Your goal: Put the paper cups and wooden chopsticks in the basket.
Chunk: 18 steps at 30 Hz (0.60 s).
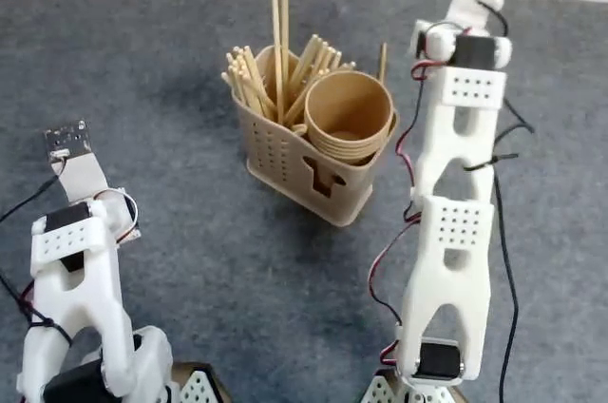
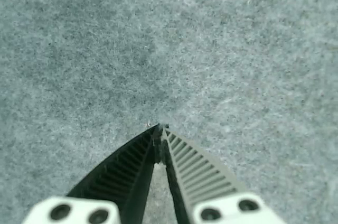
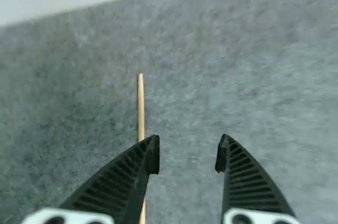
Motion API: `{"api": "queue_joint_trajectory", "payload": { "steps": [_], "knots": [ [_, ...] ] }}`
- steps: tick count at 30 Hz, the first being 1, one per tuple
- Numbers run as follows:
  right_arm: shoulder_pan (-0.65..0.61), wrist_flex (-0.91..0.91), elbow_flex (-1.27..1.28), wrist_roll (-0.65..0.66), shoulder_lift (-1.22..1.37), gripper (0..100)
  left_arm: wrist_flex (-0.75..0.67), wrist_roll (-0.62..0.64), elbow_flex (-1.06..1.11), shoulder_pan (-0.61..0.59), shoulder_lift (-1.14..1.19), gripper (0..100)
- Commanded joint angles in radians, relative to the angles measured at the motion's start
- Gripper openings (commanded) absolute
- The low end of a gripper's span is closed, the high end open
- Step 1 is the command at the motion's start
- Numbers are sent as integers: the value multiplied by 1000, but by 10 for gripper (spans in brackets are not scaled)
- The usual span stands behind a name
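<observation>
Over the far side of the grey counter (image 1: 190, 260), the right tool (image 3: 187, 152) hangs released, its two ribbed fingers spread wide and holding nothing. A single wooden chopstick (image 3: 140, 108) lies flat on the counter just beside one finger – outside the gap, not between the fingers, with part of its length hidden behind that finger. From the high view the same chopstick (image 1: 383, 61) shows past the basket (image 1: 313, 184), close to its far corner and just beside the right arm.

The left tool (image 2: 160, 129) is clenched on nothing, fingertips pressed together above bare counter, well apart from the basket.

The basket stands upright between the two arms. A nested stack of paper cups (image 1: 348, 118) sits in the compartment on the right arm's side, and a bundle of wooden chopsticks (image 1: 256, 80) stands in the other, a couple poking up higher than the rest.

By my reckoning the job is nearly finished – the cups are in, most sticks are in, and the one loose chopstick is what remains. The right tool would need to centre over it before closing.
</observation>
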Motion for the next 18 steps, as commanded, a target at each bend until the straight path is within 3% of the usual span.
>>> {"api": "queue_joint_trajectory", "payload": {
  "steps": [1,18],
  "knots": [
    [-41,-71,-4,-8,28,181,-14,3,1,-4,-30,7],
    [-117,-268,-2,-6,282,181,-14,3,1,-4,-30,7]
  ]
}}
